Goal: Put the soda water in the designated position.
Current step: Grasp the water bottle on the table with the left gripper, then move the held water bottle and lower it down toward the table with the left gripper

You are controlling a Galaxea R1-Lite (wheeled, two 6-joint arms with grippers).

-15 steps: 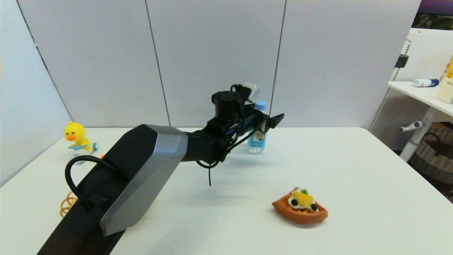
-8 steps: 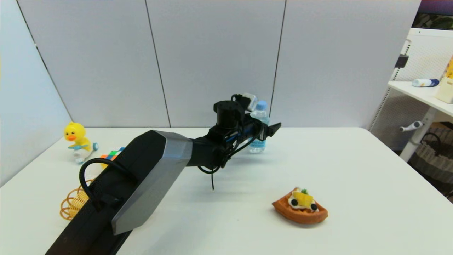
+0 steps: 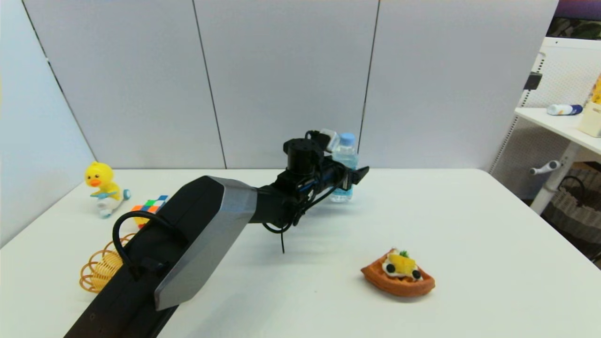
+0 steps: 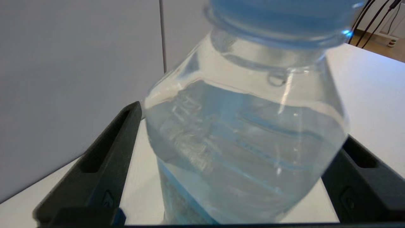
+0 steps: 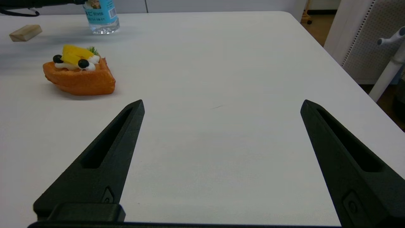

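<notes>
Keeping the right tool (image 5: pixel 221 164) parked low over the near tabletop (image 3: pixel 493 244), jaws spread, nothing in them. Waffle toy (image 3: pixel 398 273) sits mid-table, out of the path. Far back, my left tool (image 3: pixel 351 173) brackets the soda water (image 3: pixel 345 166), which stands upright near the rear wall. Wrist view shows a finger (image 4: pixel 104 164) each side of the bottle's shoulder; can't tell if they're clamped. I'd squeeze below the shoulder, confirm grip, then lift straight up.
</notes>
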